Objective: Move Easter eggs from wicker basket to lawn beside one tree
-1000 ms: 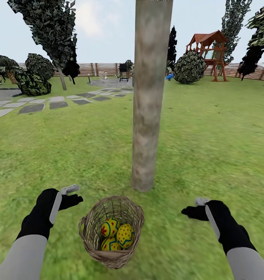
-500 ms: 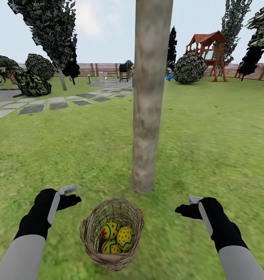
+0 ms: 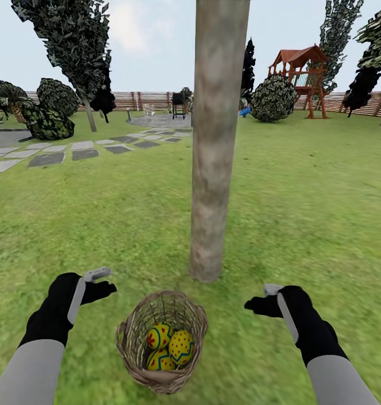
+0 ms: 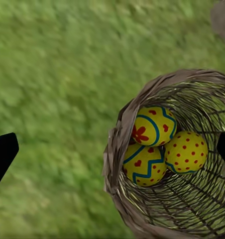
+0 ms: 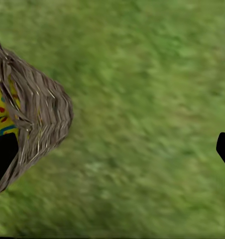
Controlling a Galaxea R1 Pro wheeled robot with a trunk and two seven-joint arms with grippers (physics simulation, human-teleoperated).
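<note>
Sitting in the basket [image 3: 162,341] on the lawn [image 3: 303,197] just before the tree [image 3: 213,169], the three eggs [image 3: 169,347] look smooth and light; pinch one across its middle. Left gripper [image 3: 98,284] and right gripper [image 3: 263,299] flank the basket, fingers spread, empty. Left wrist view bares all three eggs [image 4: 160,147]; right wrist view catches just a sliver.

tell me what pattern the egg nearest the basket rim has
Yellow Easter egg with red hearts and a blue zigzag band, clearest in the left wrist view.
</note>
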